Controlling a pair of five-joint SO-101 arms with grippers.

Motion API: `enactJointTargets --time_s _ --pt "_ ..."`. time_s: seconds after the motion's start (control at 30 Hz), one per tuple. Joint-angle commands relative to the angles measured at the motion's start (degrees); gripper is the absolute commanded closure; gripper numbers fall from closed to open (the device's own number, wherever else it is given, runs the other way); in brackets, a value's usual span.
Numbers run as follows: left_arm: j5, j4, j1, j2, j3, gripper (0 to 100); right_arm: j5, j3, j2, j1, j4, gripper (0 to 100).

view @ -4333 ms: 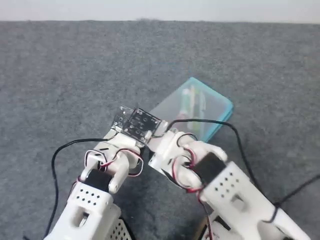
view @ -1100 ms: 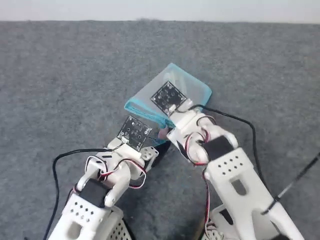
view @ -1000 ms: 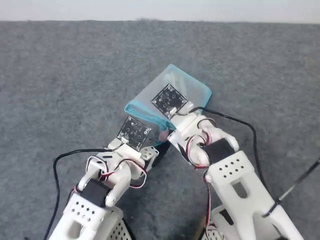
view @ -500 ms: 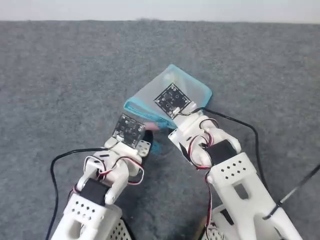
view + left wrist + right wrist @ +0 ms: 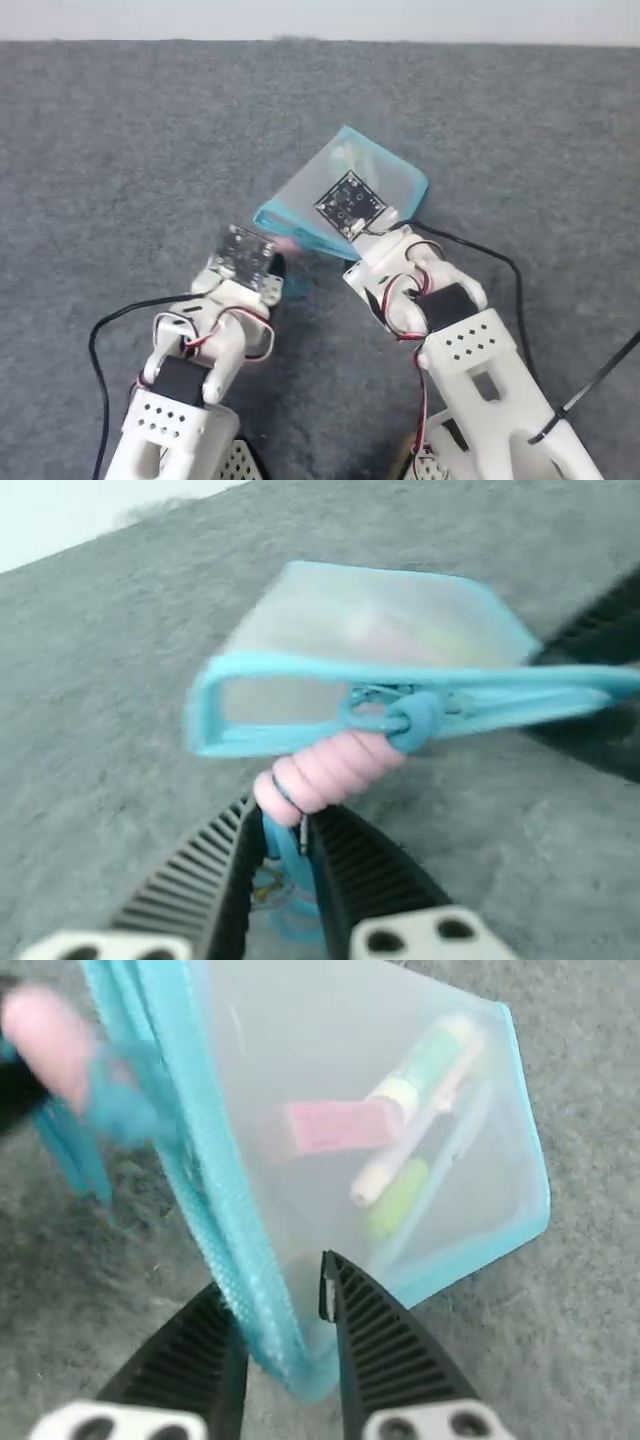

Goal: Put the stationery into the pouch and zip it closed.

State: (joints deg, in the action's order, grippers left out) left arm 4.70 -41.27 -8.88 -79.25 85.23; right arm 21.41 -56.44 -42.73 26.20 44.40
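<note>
The left gripper (image 5: 283, 832) is clamped on the pink pull (image 5: 325, 773) at the pouch's (image 5: 372, 168) near-left end. The right gripper (image 5: 272, 1288) pinches the pouch's zip edge; stationery (image 5: 405, 1140) lies inside.

Two white arms (image 5: 470, 350), perforated shells (image 5: 165, 425), red-white-black wires (image 5: 215, 335), black cables (image 5: 505, 262), ribbed black fingers (image 5: 355, 865), dark camera boards (image 5: 348, 203) at 12 o'clock.

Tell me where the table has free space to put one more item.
Free: the grey table left of the pouch, the strip beyond it, and the area to its right. Crowded: the pouch's near edge, where the left gripper holds the zip pull and the right gripper clamps the pouch.
</note>
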Motion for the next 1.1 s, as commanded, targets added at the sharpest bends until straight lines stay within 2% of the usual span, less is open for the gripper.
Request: enactJointTargets --time_s 0.0,0.17,0.37,0.63,1.0,1.07 --pt "0.6 0.3 6.2 -1.3 -3.4 99 1.0 -0.4 -1.1 -4.9 -0.7 99.2" --pt "0.6 0.4 9.7 -1.3 -3.6 99 2.3 -1.6 -1.1 -7.2 -0.7 99.2" --pt "0.8 0.3 9.8 -1.3 -3.4 99 3.4 -4.5 -1.2 -8.0 -0.7 99.2" --pt "1.2 0.0 16.4 -1.3 -3.5 99 6.2 -9.1 -1.1 -15.7 -5.8 99.2" --pt "2.6 -0.3 16.7 -1.3 -3.4 99 6.3 -9.3 -1.1 -16.4 -5.5 99.2" --pt "2.6 -0.3 17.1 -1.3 -3.5 99 6.4 -9.2 -1.2 -18.2 -5.6 99.2"
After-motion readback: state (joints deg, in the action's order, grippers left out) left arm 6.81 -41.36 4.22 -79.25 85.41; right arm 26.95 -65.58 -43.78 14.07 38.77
